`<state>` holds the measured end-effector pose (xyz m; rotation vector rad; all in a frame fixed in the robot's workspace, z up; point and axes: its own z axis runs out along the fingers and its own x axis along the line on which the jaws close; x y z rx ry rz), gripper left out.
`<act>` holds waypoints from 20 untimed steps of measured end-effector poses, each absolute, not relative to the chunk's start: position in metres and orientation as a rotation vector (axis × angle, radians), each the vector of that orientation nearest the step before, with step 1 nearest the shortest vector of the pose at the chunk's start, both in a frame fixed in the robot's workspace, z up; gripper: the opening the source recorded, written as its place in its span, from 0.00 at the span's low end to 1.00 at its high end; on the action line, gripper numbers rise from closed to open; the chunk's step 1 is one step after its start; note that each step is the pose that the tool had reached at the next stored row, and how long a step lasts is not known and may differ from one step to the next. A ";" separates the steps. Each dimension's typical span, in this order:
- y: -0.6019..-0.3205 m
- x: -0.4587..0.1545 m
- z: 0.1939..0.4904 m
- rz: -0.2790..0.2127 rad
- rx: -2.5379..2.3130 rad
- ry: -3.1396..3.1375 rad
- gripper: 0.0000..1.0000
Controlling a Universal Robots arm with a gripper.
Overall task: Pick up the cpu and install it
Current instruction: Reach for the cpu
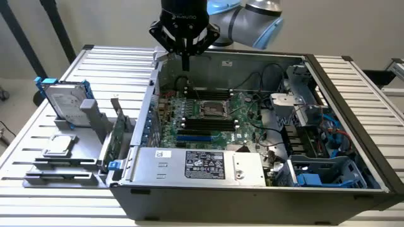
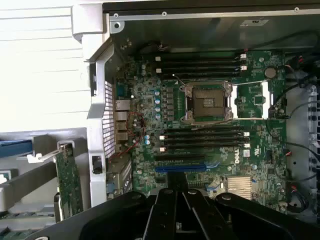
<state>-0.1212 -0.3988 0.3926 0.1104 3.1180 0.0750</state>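
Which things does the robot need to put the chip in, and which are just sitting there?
For the job:
cpu, not yet picked up
empty socket
gripper, shut, holding nothing

Just lying about:
hard drive with blue rails
green expansion card
power supply

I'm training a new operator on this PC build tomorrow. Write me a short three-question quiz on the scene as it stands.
1. True or false: the cpu is seated in the motherboard socket.
2. Pick one. The gripper is: A) shut and empty, above the rear of the open case; B) shut on the cpu; C) open around the green card.
3. Fill in: on the rack at the exterior view's left, the upright part with blue rails is the ____.

Key
1. False. The cpu lies flat on the rack outside the case, and the socket is empty.
2. A.
3. hard drive.
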 end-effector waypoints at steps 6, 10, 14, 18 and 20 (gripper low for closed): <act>-0.399 -0.121 0.393 0.075 0.110 3.118 0.11; -0.399 -0.122 0.393 0.075 0.111 3.118 0.11; -0.399 -0.140 0.392 0.075 0.110 3.118 0.11; -0.399 -0.158 0.391 0.075 0.110 3.118 0.11; -0.399 -0.167 0.390 0.074 0.110 3.118 0.11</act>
